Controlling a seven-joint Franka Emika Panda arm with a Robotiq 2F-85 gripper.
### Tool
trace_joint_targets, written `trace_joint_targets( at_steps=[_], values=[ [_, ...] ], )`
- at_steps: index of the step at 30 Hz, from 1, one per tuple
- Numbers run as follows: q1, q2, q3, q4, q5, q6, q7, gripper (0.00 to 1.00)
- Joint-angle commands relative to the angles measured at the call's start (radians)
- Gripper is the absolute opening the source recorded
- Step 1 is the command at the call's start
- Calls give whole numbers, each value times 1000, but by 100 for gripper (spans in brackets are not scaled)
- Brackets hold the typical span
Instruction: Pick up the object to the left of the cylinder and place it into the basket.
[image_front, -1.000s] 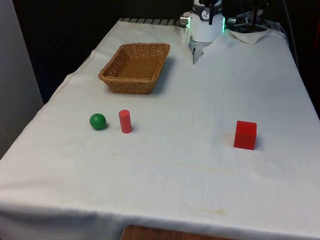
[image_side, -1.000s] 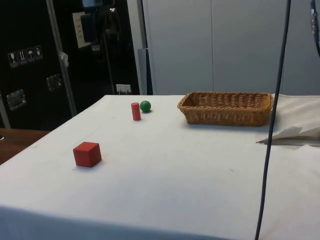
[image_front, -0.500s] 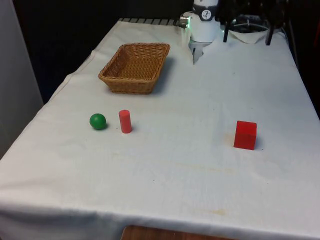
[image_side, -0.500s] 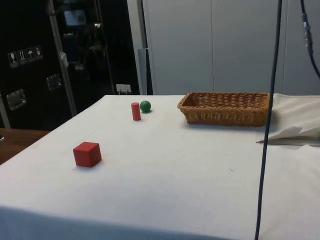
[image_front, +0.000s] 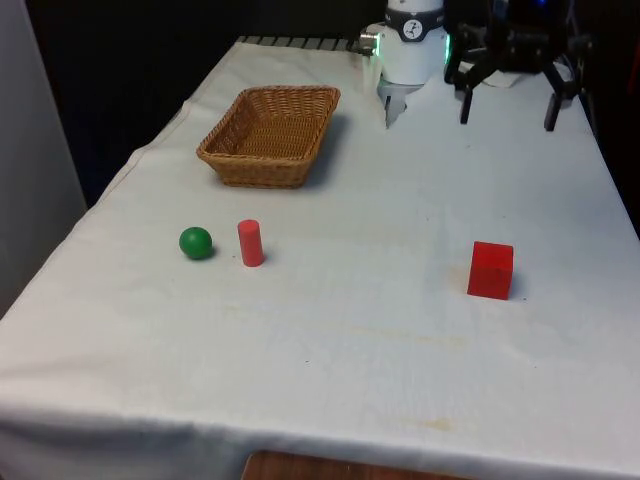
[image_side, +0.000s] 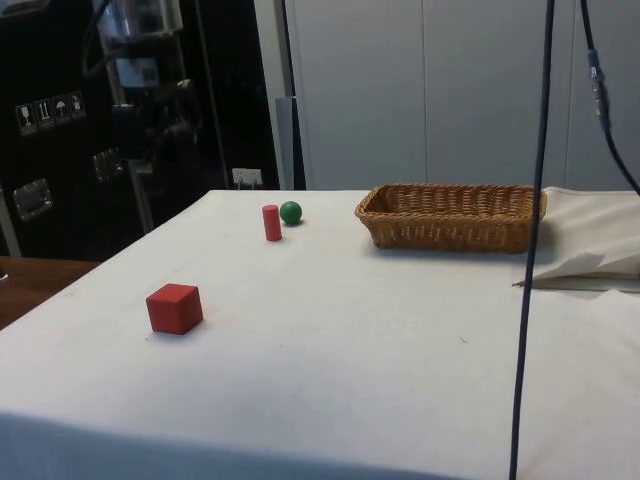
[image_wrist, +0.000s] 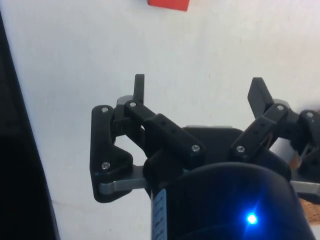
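Wicker basket (image_front: 268, 135) (nothing inside)

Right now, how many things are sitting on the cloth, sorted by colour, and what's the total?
Red: 2, the cube and the cylinder
Green: 1, the ball
Tan wicker: 1, the basket
Total: 4

The black gripper (image_front: 507, 108) hangs above the table's far end toward the front view's right, its two fingers (image_wrist: 139, 88) spread wide apart with nothing between them.
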Motion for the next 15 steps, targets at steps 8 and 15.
trace_joint_targets(
  at_steps=[8, 15],
  values=[
    [-3, 44, 14, -1, 33, 70, -2, 100],
    [-8, 84, 25, 1, 61, 114, -9, 100]
  ],
)
